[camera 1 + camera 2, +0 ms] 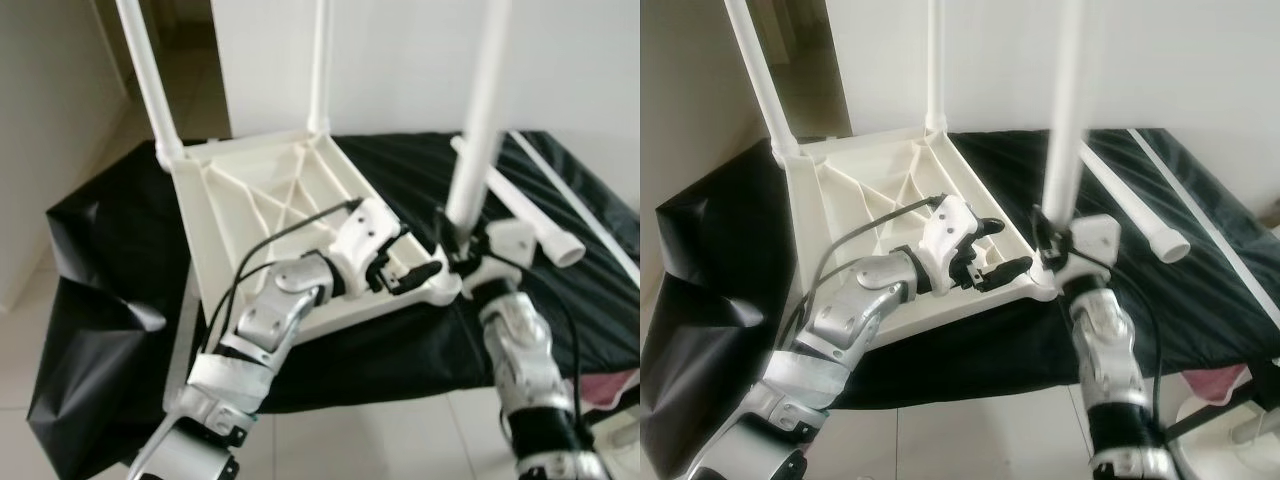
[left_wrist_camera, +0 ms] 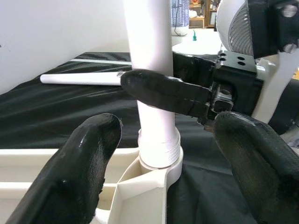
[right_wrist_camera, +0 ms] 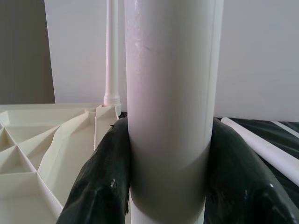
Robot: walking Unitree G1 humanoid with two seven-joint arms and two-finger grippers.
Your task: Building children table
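One upturned tabletop (image 1: 262,215) lies on one black sheet (image 1: 110,240). Three white legs stand in its corners: (image 1: 148,70), (image 1: 320,62), (image 1: 480,110). One loose leg (image 1: 520,210) lies beside it.

A table (image 1: 120,240) draped in a black, glossy sheet (image 1: 90,330) spans the middle of the head views, the sheet sagging in folds over its lower-left edge toward the pale tiled floor (image 1: 40,380). On it, left of centre, lies an upturned cream tabletop (image 1: 270,215), ribbed underside up, with white legs rising from three corners. Toward the upper right, a loose white leg (image 1: 520,210) lies on the sheet, and a thinner white stripe runs just beyond it.
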